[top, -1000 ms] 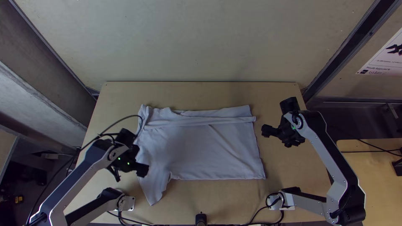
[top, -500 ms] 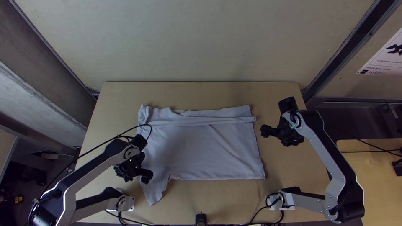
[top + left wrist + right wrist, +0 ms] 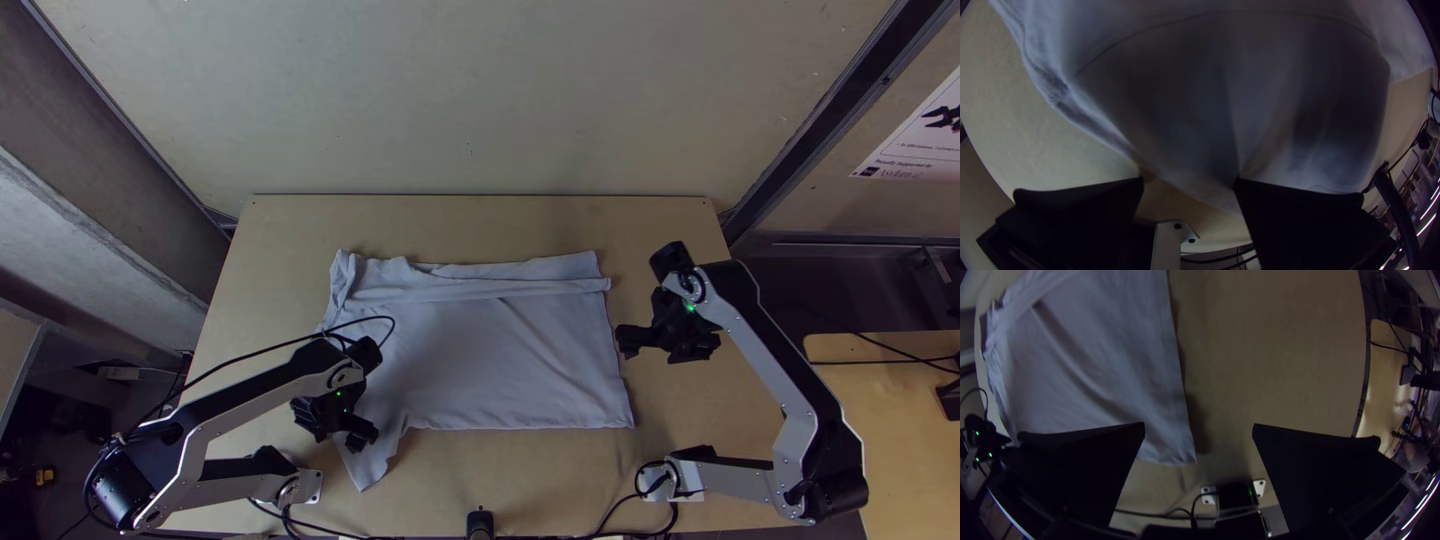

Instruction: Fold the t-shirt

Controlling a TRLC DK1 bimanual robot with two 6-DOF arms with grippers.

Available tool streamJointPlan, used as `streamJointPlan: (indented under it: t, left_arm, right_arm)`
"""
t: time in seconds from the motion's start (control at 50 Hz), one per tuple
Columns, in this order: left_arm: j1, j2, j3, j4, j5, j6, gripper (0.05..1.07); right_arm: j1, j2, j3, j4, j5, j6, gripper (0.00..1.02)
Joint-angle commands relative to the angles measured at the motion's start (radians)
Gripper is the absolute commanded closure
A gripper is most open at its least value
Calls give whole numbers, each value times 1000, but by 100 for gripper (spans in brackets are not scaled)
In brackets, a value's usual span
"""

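Observation:
My left gripper [image 3: 358,436] is over the sleeve that sticks out at the shirt's near left corner. The light grey-blue t-shirt [image 3: 490,360] lies mostly flat on the table, with a folded-over strip along its far edge. In the left wrist view, cloth [image 3: 1200,100] spreads beneath the parted fingers of the left gripper [image 3: 1190,182], which stands open. Beside the shirt's right edge is my right gripper [image 3: 628,342]. The right wrist view has the right gripper [image 3: 1199,426] open, with the shirt's corner [image 3: 1180,452] between and below its fingers.
Bare wooden tabletop [image 3: 480,225] surrounds the shirt. Arm base brackets [image 3: 310,487] stand at the near left, others [image 3: 680,482] at the near right. A black post [image 3: 480,522] stands at the middle of the near edge, with cables [image 3: 590,535] running beside it.
My left gripper has moved toward the near edge and slightly right, over the sleeve. The right gripper has shifted a little nearer. The shirt lies as before.

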Motion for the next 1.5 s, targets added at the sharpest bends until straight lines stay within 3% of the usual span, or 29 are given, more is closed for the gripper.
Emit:
streamJointPlan:
  t: [0.0, 0.1, 0.12, 0.54, 0.88, 0.96, 1.06, 1.48]
  left_arm:
    - [-46, 6, -34, 36, 6, 1, 67]
    - [-89, -31, -39, 79, 5, 1, 103]
    - [-94, -36, -38, 79, 6, 1, 105]
    - [-51, -105, 13, 81, 5, 10, 104]
    - [-32, -131, 54, 39, 3, 10, 104]
    - [-11, -143, 50, 38, 2, 22, 104]
    - [3, -155, 44, 38, 2, 25, 104]
    - [72, -166, 64, 44, 2, 62, 104]
  right_arm:
    - [30, 41, -58, -49, -10, -37, 3]
    - [47, 38, -108, -49, -33, -60, 3]
    - [50, 38, -119, -49, -33, -65, 3]
    - [83, 108, -240, -47, -116, -126, 13]
    - [90, 203, -295, -12, -124, -129, 15]
    - [91, 214, -303, 14, -125, -129, 24]
    - [94, 213, -311, 68, -125, -137, 44]
    - [139, 300, -337, 37, -131, -140, 44]
